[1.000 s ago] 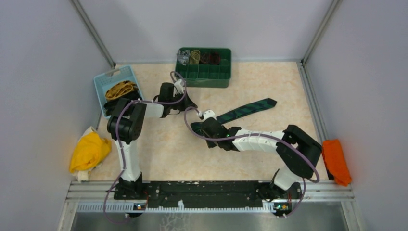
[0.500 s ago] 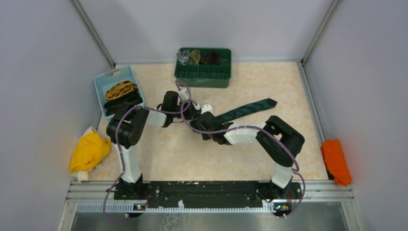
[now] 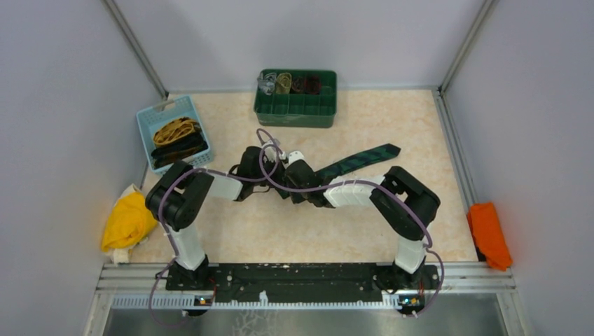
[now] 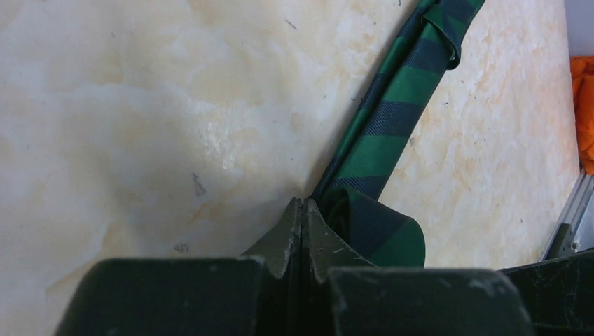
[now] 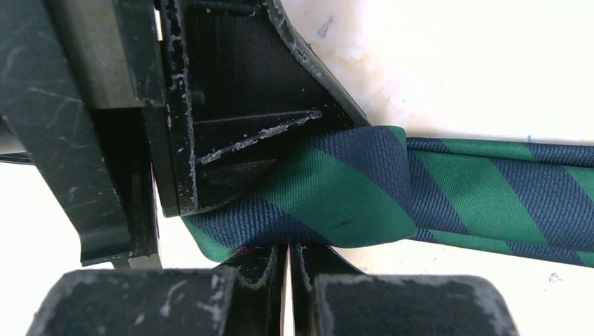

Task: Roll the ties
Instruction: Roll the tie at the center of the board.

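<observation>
A dark green tie [image 3: 357, 161] with dark stripes lies slantwise on the table, its pointed end at the far right. Its near end is folded over into a short loop [image 5: 329, 189], which also shows in the left wrist view [image 4: 378, 227]. My left gripper [image 3: 272, 171] is shut, its tips [image 4: 302, 204] pressed against the loop's side, with no cloth between the fingers. My right gripper [image 3: 293, 176] is shut to a thin slit, its tips [image 5: 288, 246] at the loop's lower edge, with light showing through the slit. The left gripper's fingers [image 5: 231, 140] lie on the loop's other side.
A green compartment tray [image 3: 298, 110] at the back holds several rolled ties. A blue basket [image 3: 153, 115] at the back left holds a mustard-yellow tie [image 3: 175, 129] and a black tie [image 3: 178, 148]. A yellow cloth [image 3: 129, 220] lies at the left edge, an orange cloth [image 3: 488, 234] at the right.
Both grippers have come together at the tie's near end: the left moved toward me and right, the right moved left. The tie's far end has barely shifted.
</observation>
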